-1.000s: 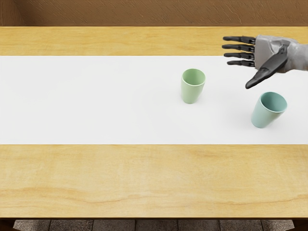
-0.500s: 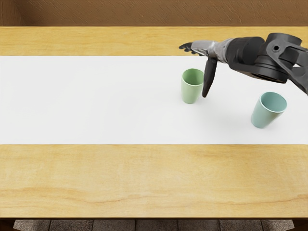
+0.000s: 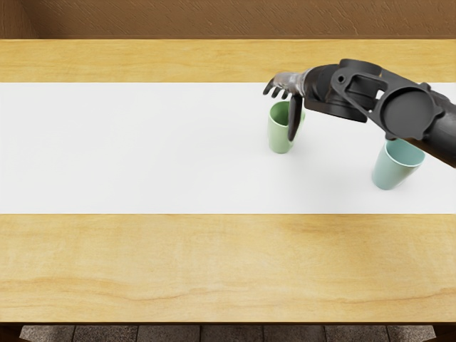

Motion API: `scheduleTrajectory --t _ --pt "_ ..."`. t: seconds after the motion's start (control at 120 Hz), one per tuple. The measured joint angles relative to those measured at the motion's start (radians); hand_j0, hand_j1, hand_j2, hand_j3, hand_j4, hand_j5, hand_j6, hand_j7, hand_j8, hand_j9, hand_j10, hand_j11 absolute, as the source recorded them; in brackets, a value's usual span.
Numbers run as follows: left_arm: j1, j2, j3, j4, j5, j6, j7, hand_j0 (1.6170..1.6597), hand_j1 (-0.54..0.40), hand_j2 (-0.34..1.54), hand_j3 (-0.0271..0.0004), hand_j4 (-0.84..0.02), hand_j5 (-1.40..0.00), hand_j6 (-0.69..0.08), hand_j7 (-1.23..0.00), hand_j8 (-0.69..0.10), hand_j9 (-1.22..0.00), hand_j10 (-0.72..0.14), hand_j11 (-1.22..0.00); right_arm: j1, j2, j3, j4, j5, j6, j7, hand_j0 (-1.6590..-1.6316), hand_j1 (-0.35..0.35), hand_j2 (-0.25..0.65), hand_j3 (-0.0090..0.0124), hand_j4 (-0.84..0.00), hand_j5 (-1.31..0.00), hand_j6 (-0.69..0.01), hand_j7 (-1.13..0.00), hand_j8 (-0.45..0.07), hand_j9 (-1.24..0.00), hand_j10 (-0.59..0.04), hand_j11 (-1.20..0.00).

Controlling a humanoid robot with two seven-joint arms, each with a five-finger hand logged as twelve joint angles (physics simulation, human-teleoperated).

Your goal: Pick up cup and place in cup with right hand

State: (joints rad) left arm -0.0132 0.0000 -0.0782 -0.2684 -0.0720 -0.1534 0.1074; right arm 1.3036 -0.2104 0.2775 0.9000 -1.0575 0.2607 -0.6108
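Right hand: the grey-and-black robot hand [image 3: 290,81] is at the smooth, pale green, tapered cup [image 3: 280,137], palm by the back of its rim; contact cannot be told.
Fingers: the slim black fingers [image 3: 269,88] are apart and lightly bent, clamped on nothing; the long black thumb [image 3: 293,120] hangs across the cup's near right side in this view.
Green cup: upright on the white runner [image 3: 142,157] over the pale wooden table [image 3: 214,267]; probably the one to lift.
Teal cup: the smooth blue-green tapered cup [image 3: 395,165] is upright on the runner, well apart, nearer the table's front edge; probably the receiver.
Step in hand: lining up the grasp; nothing is lifted.
Tipping risk: if the thumb closes before the fingers reach the far side, its one-sided push could topple or slide the green cup.
Rim risk: fingers coming down too high could catch the lip or pinch only the top, leaving the tapered wall to slip and swing.
Forearm risk: the thick black forearm [image 3: 410,112] overlaps the teal cup's rim from above in this view; clearance is hidden, and a low elbow could knock it.
Nesting risk: a cup carried tilted or off-centre could land on the teal rim and tip both.
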Motion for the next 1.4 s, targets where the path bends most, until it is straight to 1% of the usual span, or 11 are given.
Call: scheduleTrajectory --t 0.35,0.475,0.5,0.517,0.542,0.55,0.567,0.592,0.65,1.183,1.4 --pt "0.0 0.0 0.0 0.0 0.0 0.0 0.0 1.6581 0.349 0.0 0.0 0.0 0.0 0.0 0.0 0.0 0.0 0.0 0.0 -0.028 0.014 -0.006 -0.006 0.0 -0.046 0.0 -1.658 0.025 -0.061 0.0 -0.317 -0.4 -0.317 -0.41 -0.319 -0.41 -0.315 -0.41" --pt "0.001 0.0 0.0 0.0 0.0 0.0 0.0 1.6581 0.349 0.0 -0.0001 0.0 0.0 0.0 0.0 0.0 0.0 0.0 0.0 -0.035 0.016 -0.005 -0.003 -0.001 -0.049 0.0 -1.6581 0.07 -0.065 0.0007 -0.369 -0.45 -0.355 -0.46 -0.274 -0.46 -0.319 -0.46" --pt "0.001 0.0 0.0 0.0 0.0 0.0 0.0 1.6581 0.349 0.0 -0.0001 0.0 0.0 0.0 0.0 0.0 0.0 0.0 0.0 -0.035 0.016 -0.005 -0.002 0.0 -0.049 0.0 -1.6581 0.083 -0.062 -0.0006 -0.38 -0.46 -0.367 -0.47 -0.267 -0.47 -0.316 -0.47" --pt "0.0 0.0 0.0 0.0 0.0 0.0 0.0 1.6581 0.349 0.0 -0.0001 0.0 0.0 0.0 0.0 0.0 0.0 0.0 0.0 -0.035 0.016 -0.005 -0.002 0.001 -0.049 0.0 -1.6581 0.091 -0.061 0.001 -0.384 -0.47 -0.348 -0.48 -0.26 -0.49 -0.3 -0.48" --pt "0.0 0.0 0.0 0.0 0.0 0.0 0.0 1.6581 0.349 0.0 -0.0001 0.0 0.0 0.0 0.0 0.0 0.0 0.0 0.0 -0.035 0.016 -0.004 -0.002 0.003 -0.049 0.0 -1.6579 0.102 -0.054 -0.0012 -0.393 -0.48 -0.347 -0.49 -0.247 -0.5 -0.283 -0.49" --pt "0.0 0.0 0.0 0.0 0.0 0.0 0.0 1.6581 0.349 0.0 -0.0001 0.0 0.0 0.0 0.0 0.0 0.0 0.0 0.0 -0.035 0.016 -0.004 -0.001 0.003 -0.048 0.0 -1.6579 0.105 -0.05 0.0007 -0.396 -0.49 -0.335 -0.5 -0.244 -0.5 -0.291 -0.5" --pt "0.0 0.0 0.0 0.0 0.0 0.0 0.0 1.6581 0.349 0.0 -0.0001 0.0 0.0 0.0 0.0 0.0 0.0 0.0 0.0 -0.036 0.016 -0.004 -0.001 0.004 -0.048 0.0 -1.658 0.113 -0.043 0.0011 -0.399 -0.5 -0.327 -0.5 -0.234 -0.51 -0.275 -0.51" --pt "0.0 0.0 0.0 0.0 0.0 0.0 0.0 1.6581 0.349 0.0 -0.0001 0.0 0.0 0.0 0.0 0.0 0.0 0.0 0.0 -0.036 0.016 -0.004 0.0 0.005 -0.048 0.0 -1.6576 0.119 -0.029 -0.0001 -0.41 -0.51 -0.343 -0.52 -0.238 -0.53 -0.282 -0.52" --pt "0.0 0.0 0.0 0.0 0.0 0.0 0.0 1.6581 0.349 0.0 -0.0001 0.0 0.0 0.0 0.0 0.0 0.0 0.0 0.0 -0.035 0.015 -0.002 0.001 0.007 -0.045 0.0 -1.6568 0.129 -0.002 0.0008 -0.423 -0.54 -0.333 -0.54 -0.227 -0.55 -0.271 -0.55" --pt "0.0 0.0 0.0 0.0 0.0 0.0 0.0 1.6581 0.349 0.0 0.0 0.0 0.0 0.0 0.0 0.0 0.0 0.0 0.0 0.03 -0.135 0.1 0.094 0.107 0.1 0.0 -1.6534 0.055 -0.095 -0.0001 -0.44 -0.63 -0.378 -0.6 -0.24 -0.62 -0.287 -0.61" --pt "0.0 0.0 0.0 0.0 0.0 0.0 0.0 1.6581 0.349 0.0 0.0 0.0 0.0 0.0 0.0 0.0 0.0 0.0 0.0 0.079 -0.253 0.103 0.189 0.153 0.159 0.0 -1.6547 0.084 -0.021 -0.0002 -0.444 -0.65 -0.365 -0.62 -0.23 -0.65 -0.269 -0.63"
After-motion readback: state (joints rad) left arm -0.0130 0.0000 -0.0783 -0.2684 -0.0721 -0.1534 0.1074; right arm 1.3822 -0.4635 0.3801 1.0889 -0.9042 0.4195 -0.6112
